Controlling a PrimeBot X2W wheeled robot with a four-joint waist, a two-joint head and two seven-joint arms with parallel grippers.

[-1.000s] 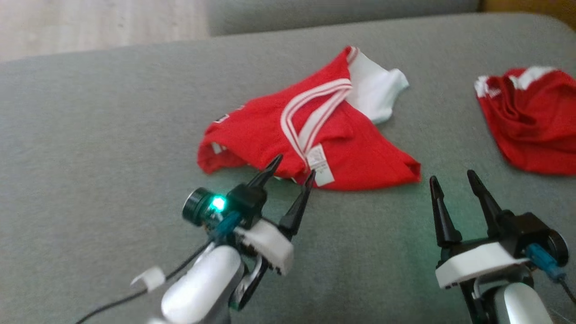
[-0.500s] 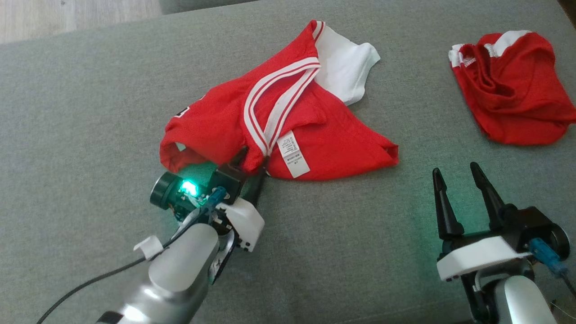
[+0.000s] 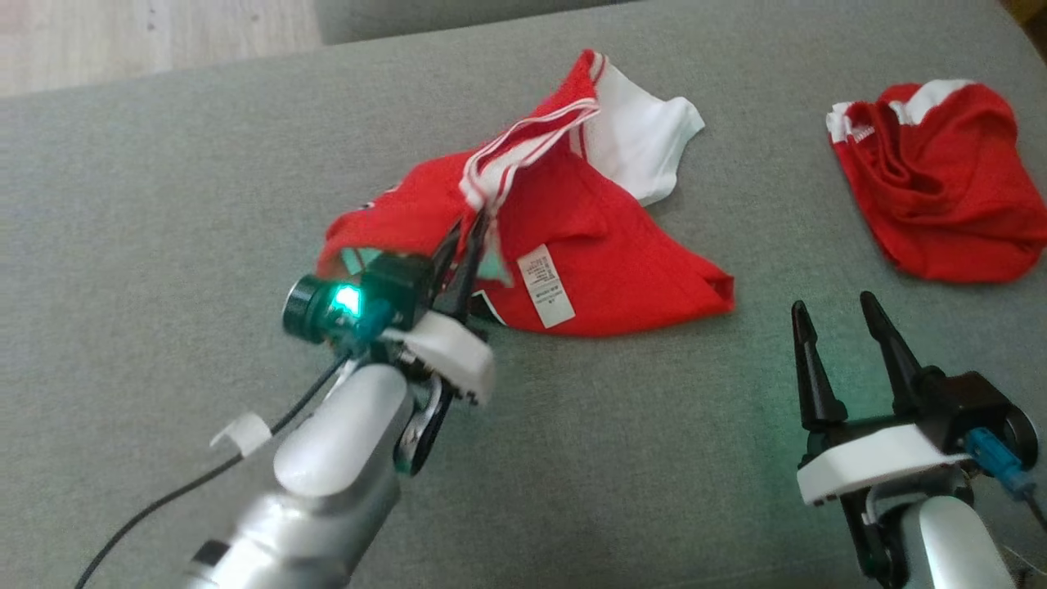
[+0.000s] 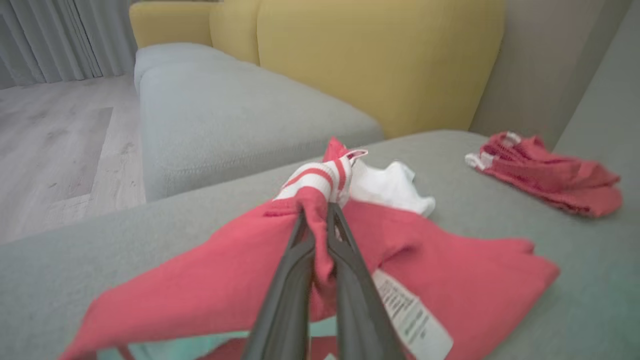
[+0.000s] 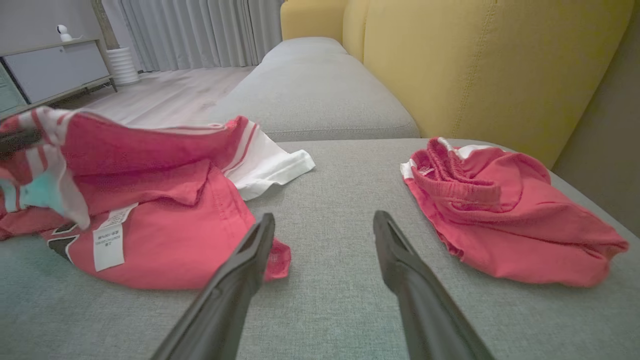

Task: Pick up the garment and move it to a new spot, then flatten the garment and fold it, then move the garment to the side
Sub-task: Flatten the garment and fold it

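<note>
**On grey sofa seat (image 3: 164,204): red shirt (image 3: 622,262) pinched at collar (image 3: 523,147)**

Red shirt crumpled mid-seat, most of it lying flat on the cushion fabric. Striped white-and-red collar bunched and held up off the cloth below. White care label (image 3: 546,285) face up near the front edge. White sleeve (image 3: 646,147) spread toward the back.

Left gripper (image 4: 316,212) clamped tight on the collar fold, fingers together with red cloth squeezed between them.

Right gripper (image 3: 832,300) spread apart, nothing between its fingers. Positioned over bare seat near the shirt's right corner, not touching it.

Second red garment (image 3: 932,204) with white trim heaped well off to the right, apart from the shirt.

Yellow backrest (image 4: 380,60) behind. Pale wood floor (image 3: 123,33) beyond the seat's far left edge.
</note>
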